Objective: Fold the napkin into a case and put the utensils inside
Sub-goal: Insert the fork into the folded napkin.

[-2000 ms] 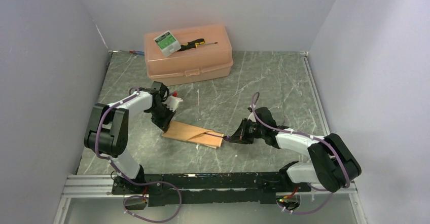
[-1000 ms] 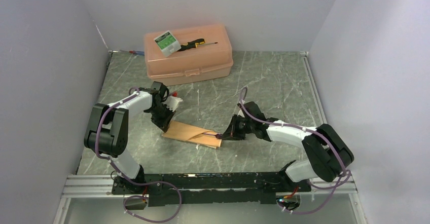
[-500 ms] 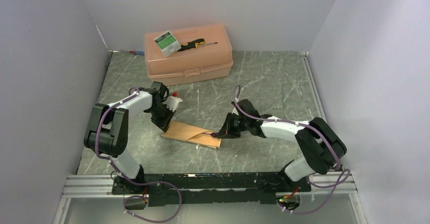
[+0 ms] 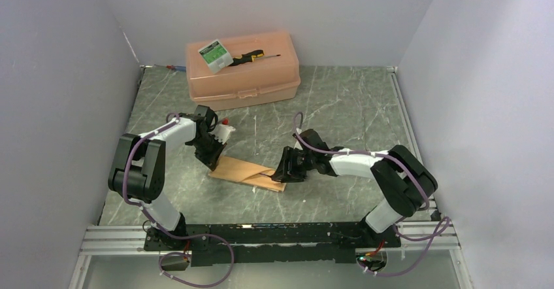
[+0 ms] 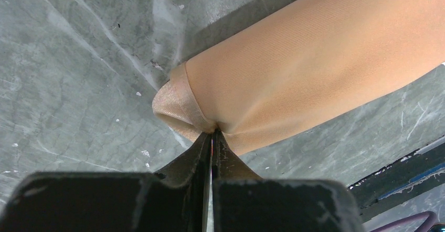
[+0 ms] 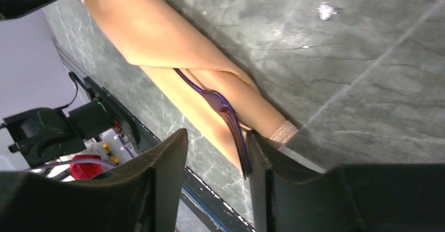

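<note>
The napkin, folded into a narrow peach-orange case point(image 4: 245, 171), lies on the marble table between the arms. My left gripper point(image 4: 212, 160) is shut on its left end; the left wrist view shows the fingertips point(image 5: 212, 132) pinching the cloth point(image 5: 315, 69) at its hem. A purple-blue fork point(image 6: 223, 106) lies in the case's slanted opening point(image 6: 173, 48), handle under the fold and tines sticking out. My right gripper point(image 6: 215, 137) is open at the case's right end point(image 4: 282, 171), with the tines against its right finger point(image 6: 260, 164). Other utensils are hidden.
A rigid peach plastic box point(image 4: 243, 80) stands at the back left, with a green-and-white pack point(image 4: 214, 55) and a black-and-yellow screwdriver point(image 4: 251, 56) on its lid. A small white thing with a red tip point(image 4: 225, 131) lies beside the left arm. Grey walls close three sides.
My right gripper has moved left across the table up to the case's right end, at the fork tines. The left gripper and the case have not moved.
</note>
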Controlling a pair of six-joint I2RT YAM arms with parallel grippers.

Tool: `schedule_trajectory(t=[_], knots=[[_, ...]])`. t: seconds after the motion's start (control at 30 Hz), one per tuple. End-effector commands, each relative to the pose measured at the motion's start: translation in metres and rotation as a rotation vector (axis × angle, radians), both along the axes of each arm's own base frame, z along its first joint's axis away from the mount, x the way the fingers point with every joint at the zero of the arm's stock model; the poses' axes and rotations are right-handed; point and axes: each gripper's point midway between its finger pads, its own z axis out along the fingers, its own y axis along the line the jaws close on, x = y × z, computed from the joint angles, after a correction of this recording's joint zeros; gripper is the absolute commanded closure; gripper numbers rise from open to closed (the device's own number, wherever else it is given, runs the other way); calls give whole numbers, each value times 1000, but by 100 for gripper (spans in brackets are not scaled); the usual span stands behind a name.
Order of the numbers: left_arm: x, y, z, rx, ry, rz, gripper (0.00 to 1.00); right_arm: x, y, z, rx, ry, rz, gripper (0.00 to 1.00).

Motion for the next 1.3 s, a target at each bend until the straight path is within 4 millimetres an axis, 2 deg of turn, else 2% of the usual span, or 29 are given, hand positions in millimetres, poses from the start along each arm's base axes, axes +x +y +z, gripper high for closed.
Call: schedule_trajectory(t=[0.0, 0.2, 0.4, 0.47, 0.5, 0.53, 0.57, 0.6, 0.67, 0.8, 0.97, 1.27], knots=[[1, -6, 5, -26, 3, 6, 93, -3, -21, -7, -125, -29, -1, 46], [-3, -2, 3, -16, 10, 8, 93, 6, -37, 19, -193, -112, -11, 32], [-1, -1, 5, -18, 7, 14, 94, 20, -65, 47, -279, -186, -44, 30], [-2, -2, 4, -21, 10, 15, 93, 20, -66, 54, -257, -196, -59, 37], [-2, -2, 4, -23, 12, 18, 94, 21, -65, 57, -253, -200, -64, 47], [-2, -2, 4, -23, 14, 19, 93, 20, -64, 57, -252, -201, -66, 63], [-2, -2, 3, -23, 15, 19, 94, 18, -60, 57, -247, -200, -64, 74], [-2, -2, 4, -22, 14, 19, 94, 17, -55, 56, -237, -201, -58, 79], [-2, -2, 4, -22, 15, 19, 94, 13, -44, 54, -227, -198, -33, 80], [-1, -2, 4, -22, 14, 18, 94, 8, -28, 48, -229, -190, 20, 73], [0, -2, 5, -23, 11, 17, 94, 9, -22, 40, -231, -177, 40, 73], [1, -4, 4, -27, 16, 17, 94, 14, -12, 30, -218, -163, 56, 82]])
